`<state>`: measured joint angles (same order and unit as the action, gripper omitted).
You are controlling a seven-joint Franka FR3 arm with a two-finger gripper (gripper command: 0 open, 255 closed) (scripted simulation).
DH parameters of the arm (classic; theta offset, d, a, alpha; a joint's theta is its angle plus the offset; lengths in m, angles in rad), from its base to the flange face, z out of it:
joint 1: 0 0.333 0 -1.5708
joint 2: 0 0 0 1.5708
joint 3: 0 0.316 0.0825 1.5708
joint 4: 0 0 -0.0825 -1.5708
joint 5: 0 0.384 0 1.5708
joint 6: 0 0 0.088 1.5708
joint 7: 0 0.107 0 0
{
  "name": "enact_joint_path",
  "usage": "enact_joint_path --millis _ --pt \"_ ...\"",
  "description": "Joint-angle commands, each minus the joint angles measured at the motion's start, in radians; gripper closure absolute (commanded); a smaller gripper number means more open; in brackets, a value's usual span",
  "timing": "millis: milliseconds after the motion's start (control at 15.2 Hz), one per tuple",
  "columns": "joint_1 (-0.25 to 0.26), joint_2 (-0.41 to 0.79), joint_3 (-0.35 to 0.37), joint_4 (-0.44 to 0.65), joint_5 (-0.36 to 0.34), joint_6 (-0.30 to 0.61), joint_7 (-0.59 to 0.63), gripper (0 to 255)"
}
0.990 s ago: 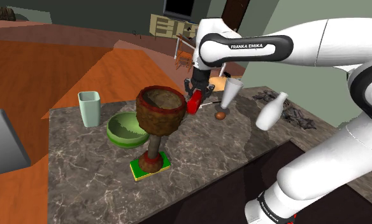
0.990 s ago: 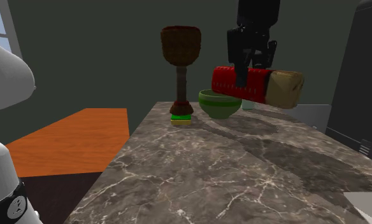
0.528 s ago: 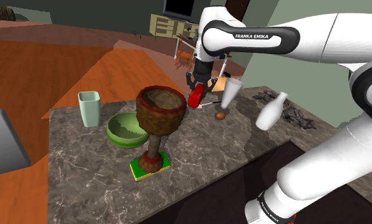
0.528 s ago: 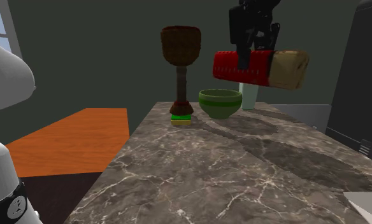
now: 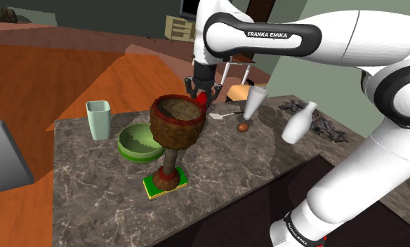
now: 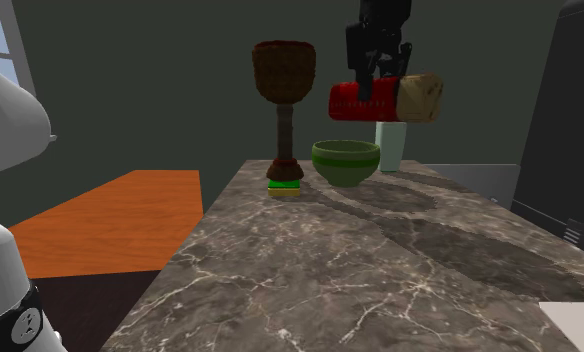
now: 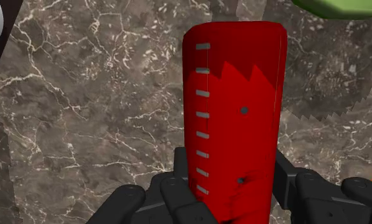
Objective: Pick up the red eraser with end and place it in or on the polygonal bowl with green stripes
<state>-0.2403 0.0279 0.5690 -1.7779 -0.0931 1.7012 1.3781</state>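
Observation:
My black gripper [image 6: 376,78] is shut on the red eraser [image 6: 368,98], which has a tan end [image 6: 420,97] and hangs level in the air above the marble table [image 6: 360,270]. In the shoulder view the gripper [image 5: 199,94] sits just behind the brown goblet's cup, and the eraser [image 5: 202,105] peeks out beside it. The green striped bowl [image 5: 136,144] rests on the table toward that view's left, beyond the goblet. In the second exterior view the bowl [image 6: 345,161] lies under the eraser. In the wrist view the fingers [image 7: 178,198] clasp the eraser [image 7: 236,108], with the bowl's rim [image 7: 344,6] beyond its tip.
A tall brown goblet [image 5: 177,125] on a green square base [image 5: 165,184] stands beside the bowl. A pale green cup [image 5: 98,119] stands near the table's far corner. Two white vases [image 5: 253,102] [image 5: 298,121] and a small brown object [image 5: 243,127] are on the shoulder view's right.
The gripper has carried the eraser upward and toward the shoulder view's left, from beside the white vase to behind the goblet, nearer the bowl. It remains shut on it.

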Motion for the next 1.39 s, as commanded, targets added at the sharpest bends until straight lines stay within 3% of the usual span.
enact_joint_path --millis 0,330,594,858,924,1320 --pt "0.028 0.038 0.025 0.042 -0.016 -0.015 0.057 255" --pt "0.121 0.174 0.077 0.198 -0.085 -0.073 0.201 255" --pt "0.226 0.305 0.098 0.359 -0.154 -0.138 0.307 255" --pt "0.362 0.454 0.097 0.569 -0.229 -0.224 0.394 255" --pt "0.44 0.538 0.091 0.7 -0.27 -0.279 0.425 255" --pt "0.408 0.516 0.09 0.58 -0.257 -0.184 0.433 255"
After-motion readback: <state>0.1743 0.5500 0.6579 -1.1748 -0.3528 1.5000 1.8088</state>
